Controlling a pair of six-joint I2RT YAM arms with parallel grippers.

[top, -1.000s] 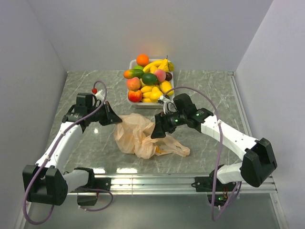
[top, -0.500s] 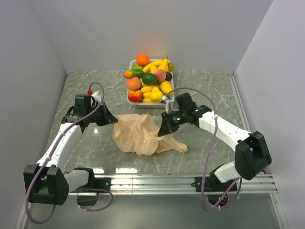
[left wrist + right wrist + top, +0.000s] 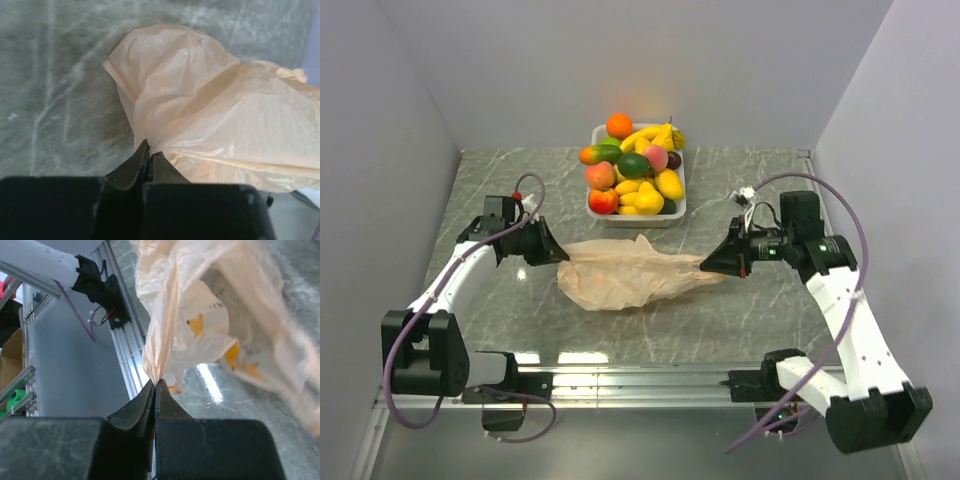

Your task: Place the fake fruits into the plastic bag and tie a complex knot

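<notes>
The pale peach plastic bag (image 3: 635,272) is held stretched in the air above the middle of the table. My left gripper (image 3: 560,256) is shut on the bag's left edge (image 3: 145,147). At the other end my right gripper (image 3: 708,266) is shut on a bunched fold of the bag (image 3: 156,375), whose orange print (image 3: 231,356) shows through the film. The fake fruits (image 3: 633,170) are piled in the white tray (image 3: 663,219) at the back: an orange, bananas, a lime, peaches, a mango and a dark plum. No knot is visible in the bag.
The tray stands just behind the bag, between the two arms. Grey walls close in the table on the left, back and right. An aluminium rail (image 3: 650,375) runs along the near edge, with the arm bases on it.
My right gripper has shut on the bag and pulled to the right, drawing the crumpled bag out into a long flat shape. The left gripper has held its place on the left edge.
</notes>
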